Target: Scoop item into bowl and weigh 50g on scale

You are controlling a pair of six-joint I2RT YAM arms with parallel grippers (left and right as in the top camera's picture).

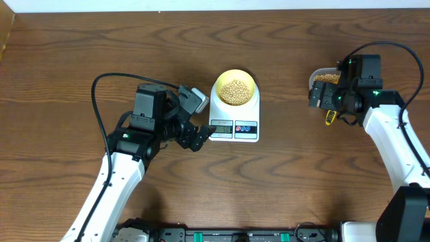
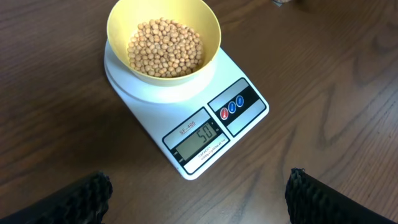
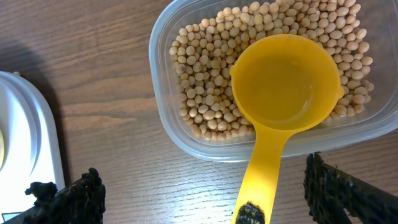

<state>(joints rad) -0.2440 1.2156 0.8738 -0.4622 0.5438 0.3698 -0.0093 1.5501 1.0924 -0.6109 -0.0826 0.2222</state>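
Note:
The pale yellow-green bowl (image 1: 234, 79) (image 2: 118, 28) stands on the white scale (image 1: 235, 128) (image 2: 249, 112), whose display reads 50. Tan beans (image 2: 165, 46) fill its bottom. My left gripper (image 1: 199, 119) (image 2: 199, 202) hangs open just left of the scale's front, with nothing between its fingers (image 2: 74, 199). My right gripper (image 1: 330, 102) (image 3: 202, 199) is open over the table beside the clear tub (image 1: 327, 77) (image 3: 161, 118) of beans (image 3: 205, 68). The empty yellow scoop (image 3: 286, 84) rests in the tub. Its handle (image 1: 329, 119) runs between the spread fingers (image 3: 348, 193), apart from both.
The scale's edge (image 3: 31, 137) shows at the left of the right wrist view. Bare brown wood tabletop (image 1: 80, 47) lies around everything. A black cable (image 1: 101, 107) loops beside the left arm.

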